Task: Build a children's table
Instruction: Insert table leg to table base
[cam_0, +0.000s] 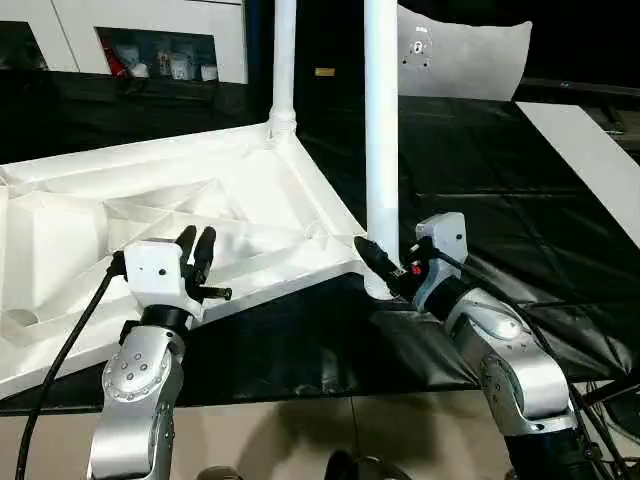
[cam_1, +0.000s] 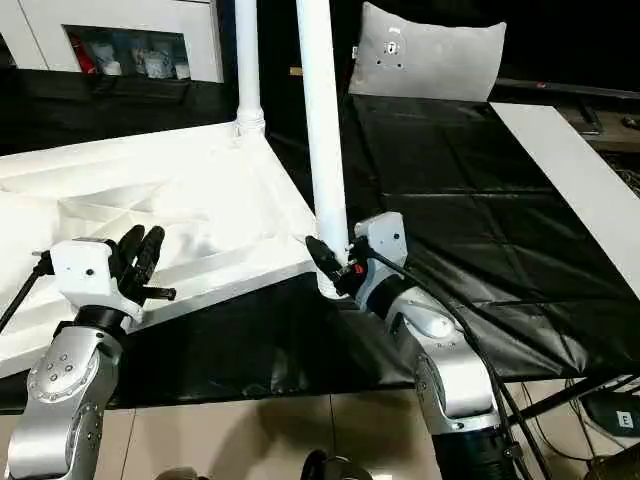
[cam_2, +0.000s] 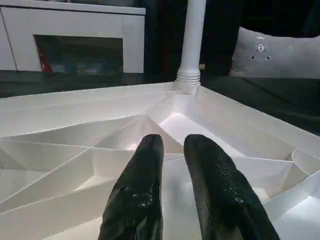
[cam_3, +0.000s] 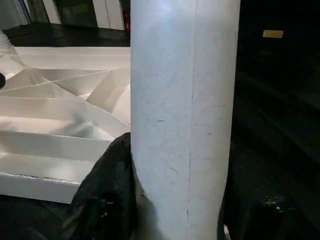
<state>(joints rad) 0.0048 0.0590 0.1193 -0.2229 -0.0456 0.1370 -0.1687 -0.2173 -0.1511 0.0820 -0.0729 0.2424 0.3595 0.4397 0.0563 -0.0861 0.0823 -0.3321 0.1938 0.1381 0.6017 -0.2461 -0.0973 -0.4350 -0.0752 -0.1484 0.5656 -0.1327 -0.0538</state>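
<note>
The children's table (cam_0: 150, 200) lies upside down on the black-sheeted table (cam_0: 500, 180), ribbed underside up. One white leg (cam_0: 284, 60) stands upright in its far corner socket. A second leg (cam_0: 381, 150) stands at the near corner, where the right hand (cam_0: 385, 268) grips it low down. The left hand (cam_0: 197, 250), fingers narrowly apart and holding nothing, hovers over the ribs.

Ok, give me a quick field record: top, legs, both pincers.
top: white top upside down on the black sheet, ribs up
far leg: leg upright in the far corner socket
near leg: leg upright at the near corner
right pincer: right pincer closed on the near leg's base
left pincer: left pincer over the ribs, holding nothing
</note>
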